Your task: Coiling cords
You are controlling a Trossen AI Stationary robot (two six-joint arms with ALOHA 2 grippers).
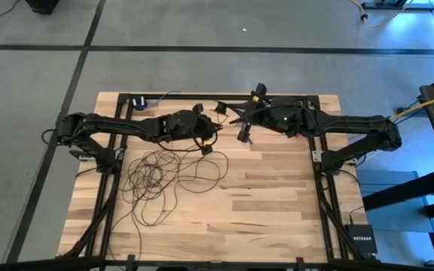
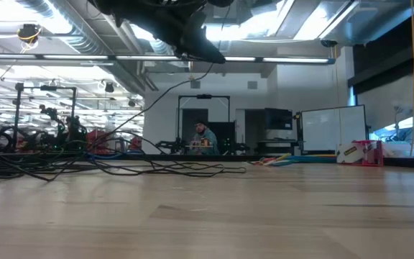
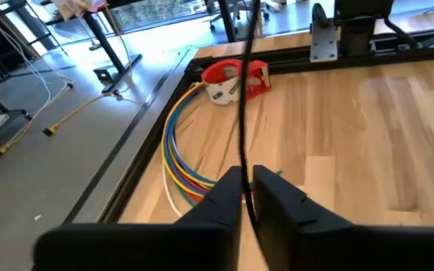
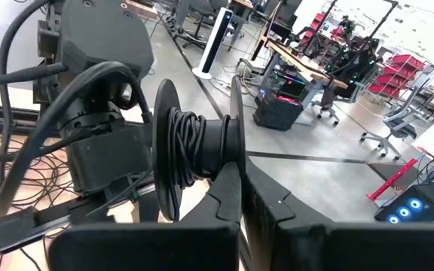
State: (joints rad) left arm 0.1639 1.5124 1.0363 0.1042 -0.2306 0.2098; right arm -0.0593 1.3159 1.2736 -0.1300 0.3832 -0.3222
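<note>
The cord is a thin dark wire. Its loose loops lie on the table's left half and show as a low tangle in the low view. Part of it is wound on a black spool, which my right gripper holds above the table's far middle. My left gripper, just left of the spool, is shut on a strand of the cord. One strand slants from the arms down to the pile. My left gripper pinches a single strand of the cord between its two fingers, above the table. The strand runs on straight beyond the fingertips, up out of the wrist view. My right gripper pinches the edge of the spool's flange nearer to it between its two fingers. The fingers come roughly level from the table's right. The spool is lifted clear, its axis across the fingers, with cord wound round its core.
A bundle of coloured wires and a red tape dispenser lie by the table's black frame rail, ahead of my left gripper. A small blue-and-black item sits at the far left corner. The near and right parts of the tabletop are bare wood.
</note>
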